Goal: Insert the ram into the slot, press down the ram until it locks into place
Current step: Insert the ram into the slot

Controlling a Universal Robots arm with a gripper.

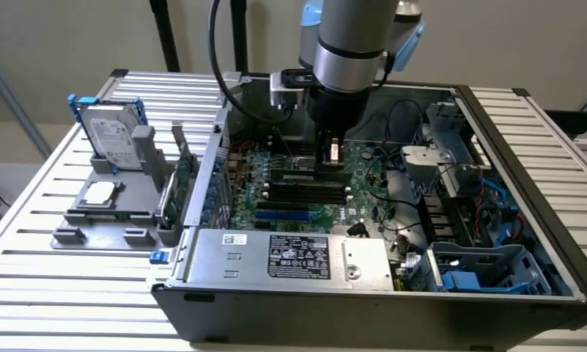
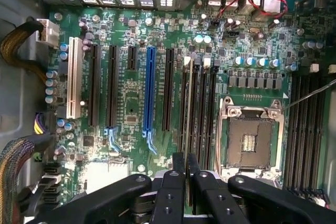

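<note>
- Ram (image 1: 308,175), the long thin green circuit-board stick with small black chips, is held on edge above the slot (image 2: 184,114), a long narrow black plastic memory socket. It runs parallel to the long blue plastic socket (image 2: 149,93), near it, with other black sockets between them.
- My gripper (image 2: 186,157), black and two-fingered, sits over one end of the ram. Its fingers (image 2: 177,182) are pressed close with only a thin gap, and the ram's top edge runs into that gap, so I am pinching it.
- I cannot tell whether the slot's end latches have closed.
- More black memory sockets lie just past the ram, on its side away from the blue socket, and the square silver metal processor socket (image 2: 251,139) sits beyond those.
- All of this lies on the green motherboard (image 2: 131,114) inside the open grey metal computer case (image 1: 371,308).
</note>
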